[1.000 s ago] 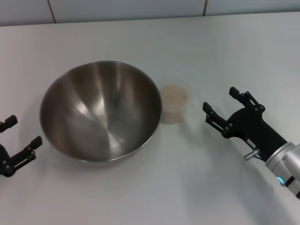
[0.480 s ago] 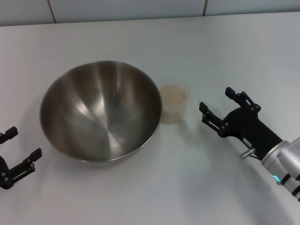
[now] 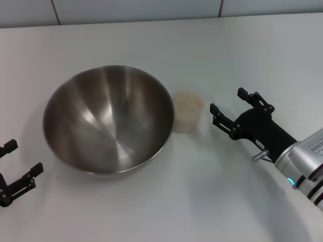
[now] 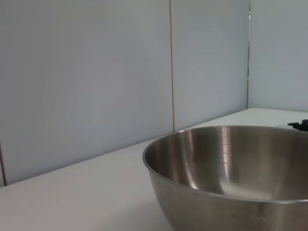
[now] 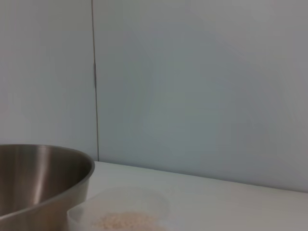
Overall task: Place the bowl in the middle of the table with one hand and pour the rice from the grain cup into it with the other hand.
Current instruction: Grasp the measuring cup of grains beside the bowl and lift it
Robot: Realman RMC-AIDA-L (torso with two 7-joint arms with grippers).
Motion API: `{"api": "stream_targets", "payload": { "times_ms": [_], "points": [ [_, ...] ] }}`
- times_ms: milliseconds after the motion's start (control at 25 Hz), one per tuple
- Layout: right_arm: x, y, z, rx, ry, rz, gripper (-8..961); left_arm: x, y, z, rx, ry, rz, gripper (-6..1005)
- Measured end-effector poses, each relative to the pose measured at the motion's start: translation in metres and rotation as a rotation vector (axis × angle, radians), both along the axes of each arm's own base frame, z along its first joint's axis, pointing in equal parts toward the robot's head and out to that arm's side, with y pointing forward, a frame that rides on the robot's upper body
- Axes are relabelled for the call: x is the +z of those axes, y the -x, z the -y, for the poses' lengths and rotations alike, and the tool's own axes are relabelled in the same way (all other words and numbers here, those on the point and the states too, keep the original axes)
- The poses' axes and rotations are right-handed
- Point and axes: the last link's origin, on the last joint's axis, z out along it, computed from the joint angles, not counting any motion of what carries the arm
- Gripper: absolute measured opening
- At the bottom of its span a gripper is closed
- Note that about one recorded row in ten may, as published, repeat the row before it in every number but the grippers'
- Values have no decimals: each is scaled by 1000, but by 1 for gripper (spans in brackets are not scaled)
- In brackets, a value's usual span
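Observation:
The steel bowl stands on the white table, left of centre; it also shows in the left wrist view and the right wrist view. The clear grain cup with cream rice stands upright just right of the bowl, touching or nearly touching its rim; the cup also shows in the right wrist view. My right gripper is open, a short way right of the cup, its fingers pointing at it. My left gripper is open and empty, left of the bowl near the front-left corner.
A tiled wall runs along the table's far edge. Bare tabletop lies in front of the bowl and cup and behind them.
My right gripper has moved left, closer to the grain cup. My left gripper has drawn back from the bowl toward the front-left corner. Bowl and cup have not moved.

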Motion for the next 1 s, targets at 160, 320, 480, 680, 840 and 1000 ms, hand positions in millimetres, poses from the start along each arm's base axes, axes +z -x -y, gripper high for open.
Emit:
{"api": "stream_targets", "payload": {
  "times_ms": [160, 320, 480, 680, 840, 1000],
  "points": [
    [0, 2, -5, 2, 0, 4, 826, -1, 0, 2, 2, 11, 1, 802],
    [1, 4, -10, 3, -7, 3, 827, -2, 1, 3, 4, 17, 0, 802],
    [2, 7, -15, 8, -14, 2, 799, -3, 2, 3, 10, 17, -3, 802],
    [0, 10, -23, 5, -3, 15, 765, -4, 1, 3, 11, 18, -2, 802],
    [-2, 14, -26, 13, 5, 15, 737, -4, 1, 3, 11, 17, -2, 802],
    [-2, 16, -25, 17, 8, 13, 709, -4, 1, 3, 12, 17, -2, 802]
  ]
}}
